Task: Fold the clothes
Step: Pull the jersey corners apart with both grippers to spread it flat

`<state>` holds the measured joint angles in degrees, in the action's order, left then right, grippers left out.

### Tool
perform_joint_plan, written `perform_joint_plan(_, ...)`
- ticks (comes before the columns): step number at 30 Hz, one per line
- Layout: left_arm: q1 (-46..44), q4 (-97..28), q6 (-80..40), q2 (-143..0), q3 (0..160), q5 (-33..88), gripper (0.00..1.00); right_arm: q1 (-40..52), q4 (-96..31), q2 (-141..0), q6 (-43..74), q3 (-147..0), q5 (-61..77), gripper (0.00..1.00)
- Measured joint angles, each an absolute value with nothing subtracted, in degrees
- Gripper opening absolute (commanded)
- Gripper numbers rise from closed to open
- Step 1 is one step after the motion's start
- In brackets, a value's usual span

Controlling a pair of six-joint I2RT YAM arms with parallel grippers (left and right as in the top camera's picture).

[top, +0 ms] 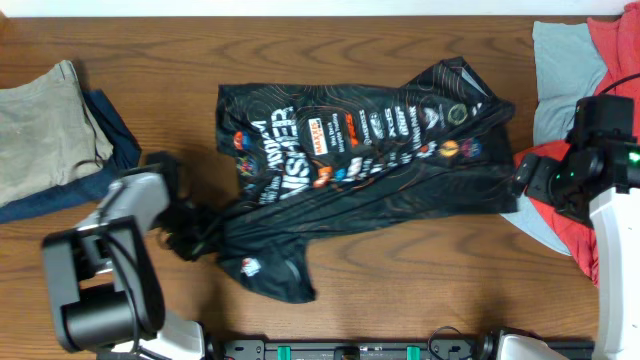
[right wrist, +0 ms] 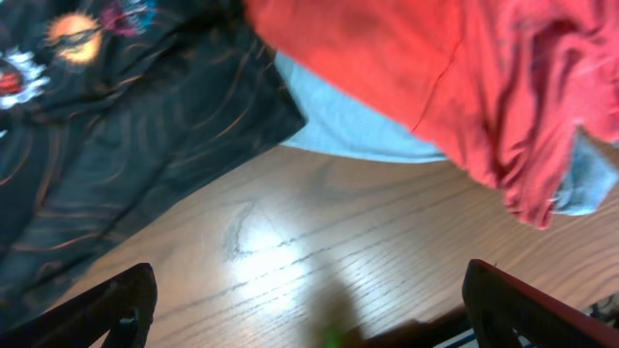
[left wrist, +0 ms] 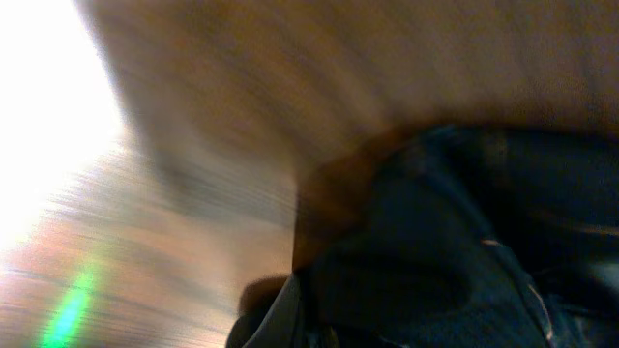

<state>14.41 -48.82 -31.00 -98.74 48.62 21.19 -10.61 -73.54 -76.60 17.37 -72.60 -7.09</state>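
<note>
Pinching bunched jersey [top: 370, 170] corner, left tool [top: 190, 228], right tool [right wrist: 309, 307] spread over bare table [right wrist: 290, 242]

A brown wooden table [top: 330, 50] with clear grain carries everything, and light glares off its bare surface. Along its near edge runs a dark rail [top: 350, 350] with green fittings, perhaps a mounting bar.

- Bench [top: 400, 285]: brown wood, grain running left to right in the overhead view, with darker streaks.
- Finish semi-gloss; a white glare patch [right wrist: 253, 235] sits on bare wood in the right wrist view.
- Pale strip [top: 300, 6] along the far edge; wall or floor, cannot tell.
- Left wrist view blurred: wood tone and dark jersey fabric, with a blown-out white area [left wrist: 39, 106] at left.
- Dark rail [top: 350, 351] with green fittings along the near edge.
</note>
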Motion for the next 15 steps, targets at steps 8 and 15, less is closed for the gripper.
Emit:
perform_joint_plan(8,24.27,-50.48,-24.93,-98.72,48.21,20.8,0.06,-10.61,-62.72,-76.6,17.17,-59.4,-0.1,0.91)
perform_joint_plan(15,23.38,-50.61,-23.73,-98.72,48.07,20.71,0.06,-10.61,-48.6,-76.6,17.37,-46.63,5.8,0.85)
